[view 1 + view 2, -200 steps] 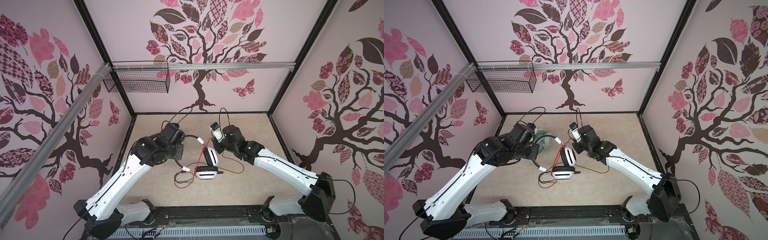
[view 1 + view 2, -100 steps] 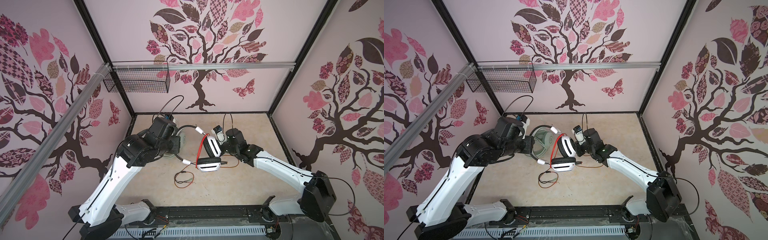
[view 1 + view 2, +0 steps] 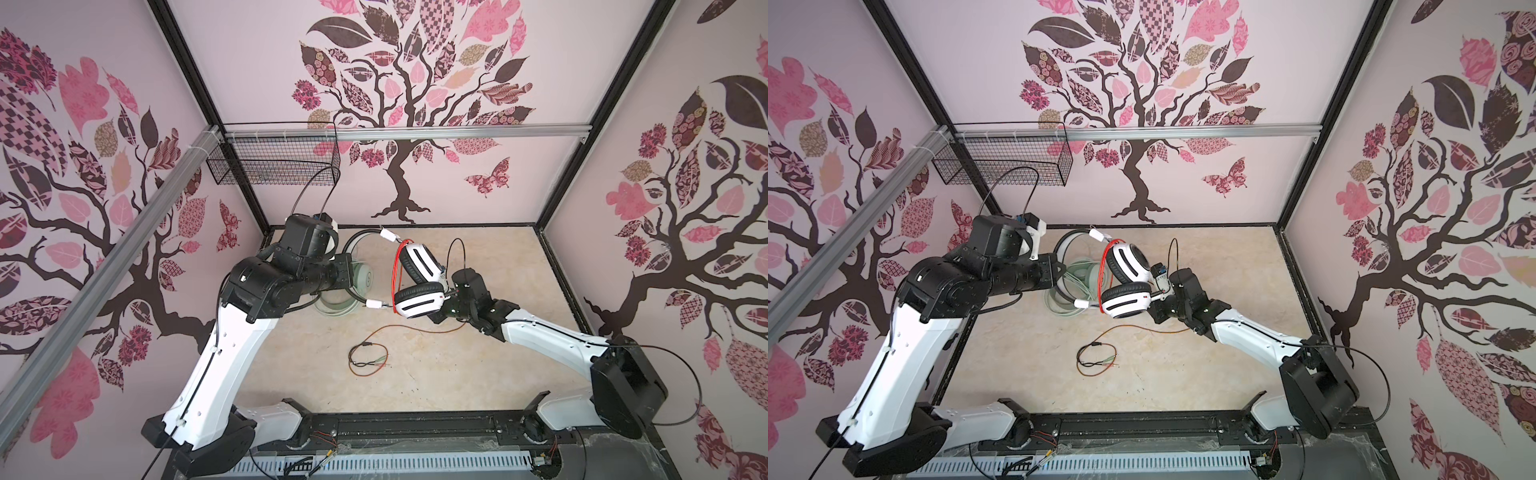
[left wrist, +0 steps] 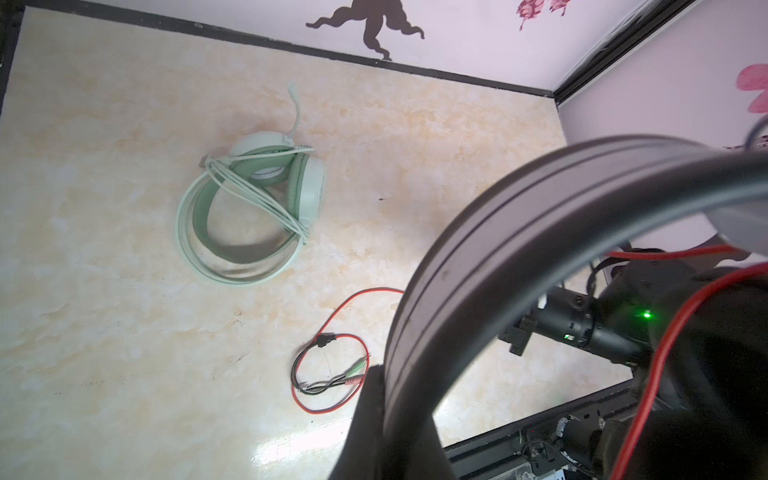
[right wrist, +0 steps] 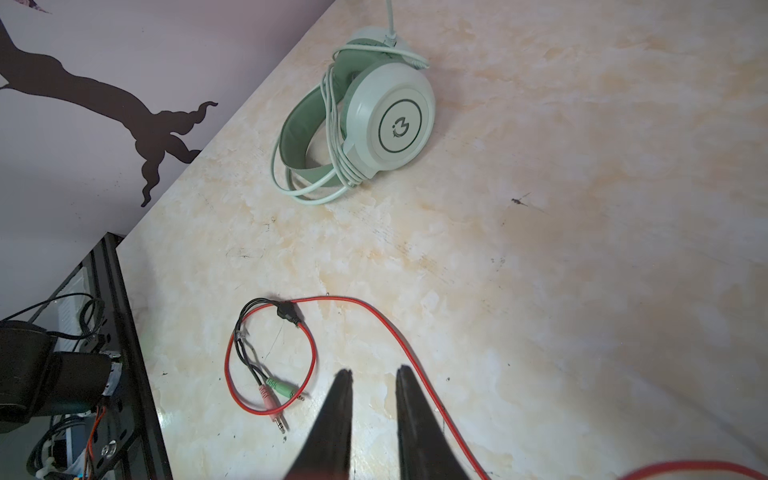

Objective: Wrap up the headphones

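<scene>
Holding white headset (image 3: 1125, 305) aloft by its band in left hand (image 3: 1058, 272), with right hand (image 5: 372, 376) narrowly parted, gripping nothing.

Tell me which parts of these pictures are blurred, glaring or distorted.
Left wrist view: the black headband, near the lens, is blurred, and a bright glare lies on the table. Right wrist view: the mint-green headset is sharp; the right gripper's fingers are dark and soft. Both top views: the wide lens makes the frame posts lean outward.

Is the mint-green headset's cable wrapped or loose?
Wrapped: the pale green cable is wound several turns around the band of the mint-green over-ear headset.
</scene>
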`<state>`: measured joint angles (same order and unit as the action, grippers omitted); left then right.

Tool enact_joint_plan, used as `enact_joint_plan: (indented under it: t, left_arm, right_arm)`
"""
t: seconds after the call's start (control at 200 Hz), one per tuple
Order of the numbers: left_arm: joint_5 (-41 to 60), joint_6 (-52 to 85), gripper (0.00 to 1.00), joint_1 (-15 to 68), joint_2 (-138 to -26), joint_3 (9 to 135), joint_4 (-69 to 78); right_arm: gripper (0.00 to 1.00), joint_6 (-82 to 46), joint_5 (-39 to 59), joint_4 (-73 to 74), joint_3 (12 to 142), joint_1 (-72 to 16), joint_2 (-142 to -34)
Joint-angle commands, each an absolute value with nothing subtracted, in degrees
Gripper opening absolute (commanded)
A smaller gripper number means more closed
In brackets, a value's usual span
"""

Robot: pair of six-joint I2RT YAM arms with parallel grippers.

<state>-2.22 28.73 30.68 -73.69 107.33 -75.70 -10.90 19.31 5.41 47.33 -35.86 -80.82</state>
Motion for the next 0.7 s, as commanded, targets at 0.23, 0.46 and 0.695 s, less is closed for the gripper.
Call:
enact_joint_plan:
  t: [0.23,0.46,0.695]
  left_arm:
    - [-2.85,30.76,0.0,29.83,-76.41,117.83,-73.58]
    - [-2.92,31.37,0.0,28.85,-77.91,117.73,-73.4]
    - [-2.5,31.2,0.0,28.62,-78.57,118.48,-73.39]
  right_arm:
    - [0.34,-10.68,24.53,7.23,45.38,-35.76,-81.19]
    - [0.48,-10.59,26.91,5.94,37.95,-35.68,-67.23]
    - [0.55,-18.65,33.9,10.63,31.1,-25.65,-56.63]
